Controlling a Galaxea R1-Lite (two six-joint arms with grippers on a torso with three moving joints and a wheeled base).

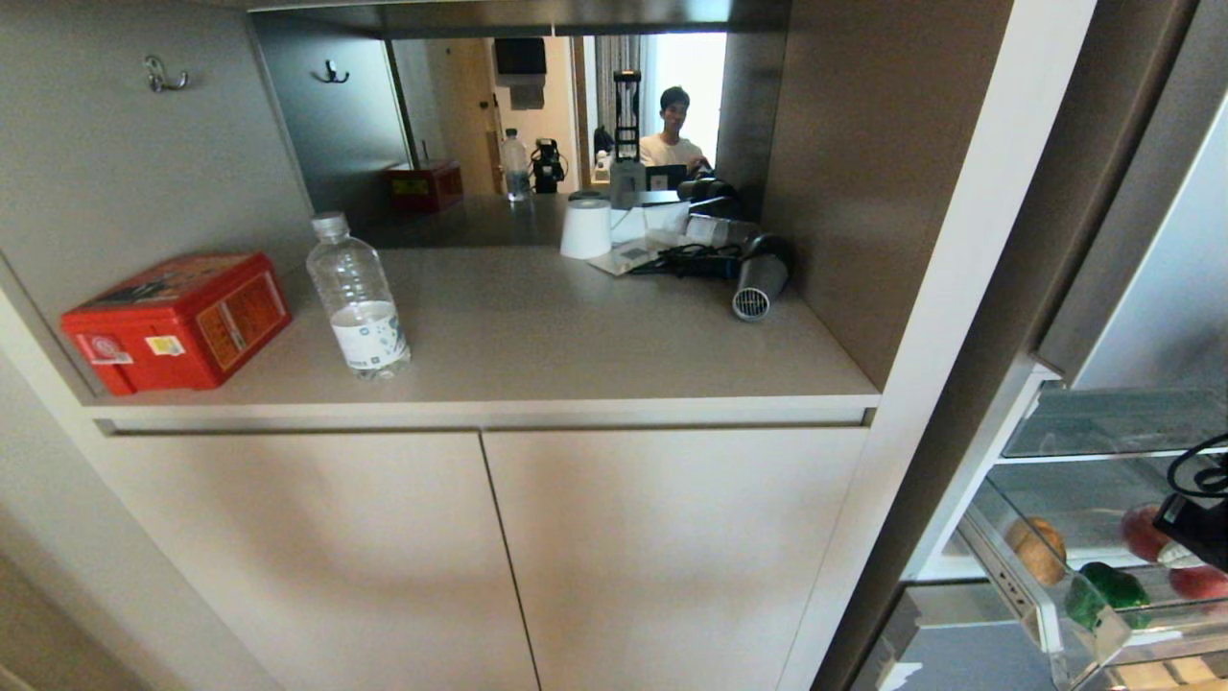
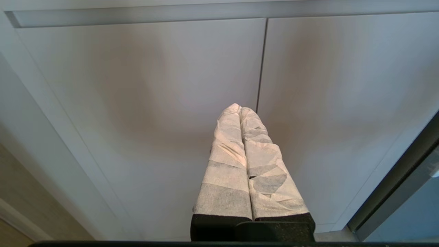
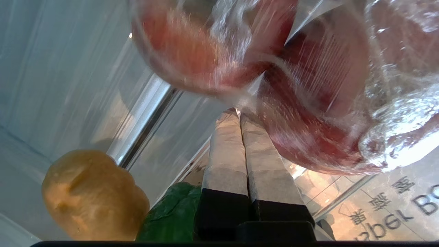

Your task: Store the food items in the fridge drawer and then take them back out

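1. My right gripper (image 3: 240,115) reaches into the wide clear plastic fridge drawer (image 1: 1041,614) at the lower right of the head view; its jaws are pressed together and hold, between their taped tips, the plastic wrap over the red fruit.
2. My left gripper (image 2: 240,108) hangs in front of the pale cabinet doors (image 2: 154,103), jaws together and empty.
3. One oval tan-brown potato (image 1: 1039,549) lies in the drawer near its left end.
4. One glossy dark-green bell pepper (image 1: 1105,590) lies just beside the potato, nearer the drawer's whitish front rim.
5. In the right wrist view both lie close to my wrist, the potato (image 3: 94,197) next to the pepper (image 3: 171,216).
6. Red round fruits wrapped in clear plastic (image 3: 274,85) fill the space ahead of my right jaws; I count two in the head view and cannot tell the number for sure, since my arm hides part of them.
7. On the grey-beige table (image 1: 576,336) stand one red rectangular box (image 1: 177,321), one clear plastic water bottle (image 1: 358,297), one white cup (image 1: 586,228) and one dark hair dryer (image 1: 761,276).
8. One hook is on the wall above.
9. One person in a white shirt (image 1: 672,134) shows in the mirror behind the table.
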